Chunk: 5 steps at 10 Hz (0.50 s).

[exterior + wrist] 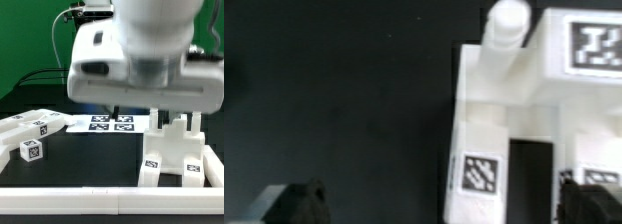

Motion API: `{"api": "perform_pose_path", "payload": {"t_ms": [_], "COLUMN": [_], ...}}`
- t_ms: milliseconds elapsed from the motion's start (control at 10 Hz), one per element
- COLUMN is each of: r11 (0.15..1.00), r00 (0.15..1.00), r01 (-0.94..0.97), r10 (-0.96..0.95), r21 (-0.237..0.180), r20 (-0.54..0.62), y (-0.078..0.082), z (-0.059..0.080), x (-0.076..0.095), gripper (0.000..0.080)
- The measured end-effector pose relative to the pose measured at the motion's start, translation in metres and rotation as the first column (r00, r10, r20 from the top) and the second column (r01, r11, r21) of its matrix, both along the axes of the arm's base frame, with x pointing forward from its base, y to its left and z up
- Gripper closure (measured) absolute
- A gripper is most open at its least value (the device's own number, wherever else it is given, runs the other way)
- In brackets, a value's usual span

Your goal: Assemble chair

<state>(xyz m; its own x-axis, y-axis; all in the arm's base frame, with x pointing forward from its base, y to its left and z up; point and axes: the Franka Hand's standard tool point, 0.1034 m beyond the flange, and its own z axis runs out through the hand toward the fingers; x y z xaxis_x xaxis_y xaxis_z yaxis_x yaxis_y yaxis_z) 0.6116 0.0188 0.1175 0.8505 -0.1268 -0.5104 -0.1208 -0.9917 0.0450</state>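
Note:
The partly joined chair (176, 156) stands at the exterior view's right, a stepped white block structure with tags on its front. In the wrist view it (509, 110) fills one side, with an upright peg (505, 30) and tags (482, 172). My gripper (448, 203) is open and holds nothing. One dark fingertip (299, 202) is over the black table, the other (598, 195) is by the chair's tagged bar. In the exterior view the gripper is mostly hidden behind the arm's large white body (140, 50), above the chair.
Loose white tagged chair pieces (28, 138) lie at the exterior view's left. The marker board (110, 123) lies flat at the back centre. A white rim (70, 196) bounds the black table at the front.

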Motion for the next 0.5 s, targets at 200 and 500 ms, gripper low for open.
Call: {"api": "perform_pose_path", "payload": {"t_ms": [200,500], "r11": [1.000,0.999], "r00": [0.993,0.944], "r01": [0.003,0.013], "r10": [-0.005,-0.024], "r21": [0.019,0.036], "r20": [0.122,0.329], "y": [0.010,0.016], "z": [0.028,0.043], "x": [-0.023,-0.064], "gripper": [0.0150,0.0150]}}
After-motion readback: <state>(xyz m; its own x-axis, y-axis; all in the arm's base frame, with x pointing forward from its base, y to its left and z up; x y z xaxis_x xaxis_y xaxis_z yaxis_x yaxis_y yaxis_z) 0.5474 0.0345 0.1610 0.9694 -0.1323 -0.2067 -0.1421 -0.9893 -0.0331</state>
